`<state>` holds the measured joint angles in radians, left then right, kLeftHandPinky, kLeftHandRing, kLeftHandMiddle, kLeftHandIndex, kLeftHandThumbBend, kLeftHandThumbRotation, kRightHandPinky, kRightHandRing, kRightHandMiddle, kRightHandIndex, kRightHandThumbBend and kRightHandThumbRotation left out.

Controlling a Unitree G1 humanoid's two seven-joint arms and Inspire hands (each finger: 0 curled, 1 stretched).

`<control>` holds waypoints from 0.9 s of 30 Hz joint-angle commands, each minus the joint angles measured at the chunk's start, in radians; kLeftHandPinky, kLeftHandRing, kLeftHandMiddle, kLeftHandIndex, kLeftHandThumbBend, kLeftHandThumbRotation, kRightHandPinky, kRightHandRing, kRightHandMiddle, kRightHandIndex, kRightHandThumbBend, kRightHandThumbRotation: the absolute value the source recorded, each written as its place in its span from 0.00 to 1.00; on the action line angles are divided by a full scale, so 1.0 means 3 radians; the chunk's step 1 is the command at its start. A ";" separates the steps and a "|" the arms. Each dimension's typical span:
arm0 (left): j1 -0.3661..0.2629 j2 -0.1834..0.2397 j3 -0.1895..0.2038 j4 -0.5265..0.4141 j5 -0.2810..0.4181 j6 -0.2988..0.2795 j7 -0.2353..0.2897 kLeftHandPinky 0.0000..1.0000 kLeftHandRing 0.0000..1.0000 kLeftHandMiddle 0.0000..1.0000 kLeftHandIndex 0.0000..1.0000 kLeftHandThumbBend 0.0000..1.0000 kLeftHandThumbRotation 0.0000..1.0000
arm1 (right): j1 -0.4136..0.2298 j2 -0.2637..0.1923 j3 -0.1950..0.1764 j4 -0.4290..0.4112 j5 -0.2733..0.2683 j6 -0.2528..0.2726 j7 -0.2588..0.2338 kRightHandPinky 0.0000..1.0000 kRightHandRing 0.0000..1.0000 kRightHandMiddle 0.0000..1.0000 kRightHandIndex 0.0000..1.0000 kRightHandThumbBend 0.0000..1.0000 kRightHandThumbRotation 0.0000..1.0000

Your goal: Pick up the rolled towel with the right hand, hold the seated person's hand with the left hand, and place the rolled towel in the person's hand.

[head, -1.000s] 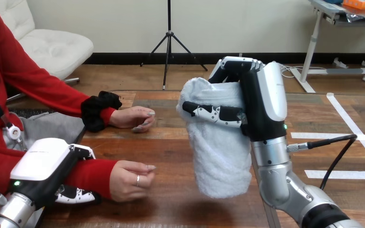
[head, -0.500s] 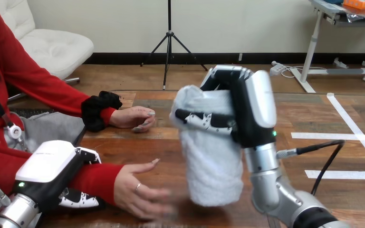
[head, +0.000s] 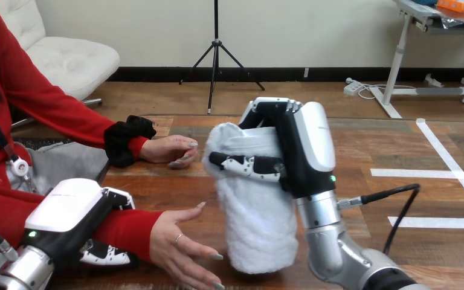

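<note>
Carried left to lower centre: rolled towel (head: 257,223), gripped upright in right hand (head: 299,157); now just beside person's hand (head: 181,248), newly opened at lower left; left hand (head: 75,214) curled round its wrist (head: 127,232). Placing in palm looks next.

a plain white, fluffy rolled towel (head: 257,211) is standing out against the brown, dark-grained wooden table (head: 175,181), while the right hand (head: 305,151) and left hand (head: 72,211) are showing black bodies under white shells.

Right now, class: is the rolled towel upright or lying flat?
Upright: the rolled towel is held vertical, its top gripped by the right robot hand.
</note>
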<state>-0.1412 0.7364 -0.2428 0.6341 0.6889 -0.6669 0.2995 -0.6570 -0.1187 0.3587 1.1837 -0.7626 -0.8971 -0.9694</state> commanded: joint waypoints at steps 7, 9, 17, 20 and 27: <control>-0.0317 -0.0201 0.0120 -0.0664 -0.0156 -0.0069 -0.0028 0.35 0.37 0.42 0.45 0.77 0.13 | -0.0665 0.0130 0.0037 -0.0180 -0.0047 -0.0040 -0.0262 0.15 0.18 0.24 0.24 0.77 0.00; -0.0321 -0.0218 0.0120 -0.0691 -0.0167 -0.0047 -0.0061 0.35 0.37 0.42 0.45 0.77 0.13 | -0.0663 0.0146 0.0044 -0.0195 -0.0059 -0.0063 -0.0289 0.15 0.18 0.24 0.24 0.77 0.00; -0.0324 -0.0265 0.0136 -0.0779 -0.0186 -0.0009 -0.0122 0.35 0.37 0.43 0.45 0.77 0.13 | -0.0656 0.0202 0.0070 -0.0226 -0.0080 -0.0110 -0.0378 0.14 0.17 0.23 0.23 0.77 0.00; -0.0310 -0.0278 0.0153 -0.0830 -0.0197 0.0016 -0.0162 0.35 0.36 0.42 0.45 0.77 0.13 | -0.0651 0.0228 0.0076 -0.0230 -0.0070 -0.0122 -0.0394 0.13 0.16 0.22 0.22 0.75 0.00; -0.0288 -0.0298 0.0185 -0.0908 -0.0217 0.0040 -0.0222 0.34 0.36 0.42 0.44 0.78 0.12 | -0.0655 0.0288 0.0107 -0.0256 -0.0107 -0.0100 -0.0513 0.13 0.16 0.22 0.23 0.75 0.00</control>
<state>-0.1386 0.6794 -0.2167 0.4743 0.6641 -0.6391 0.2332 -0.7219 -0.0587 0.3883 1.1779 -0.7962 -0.9063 -1.0657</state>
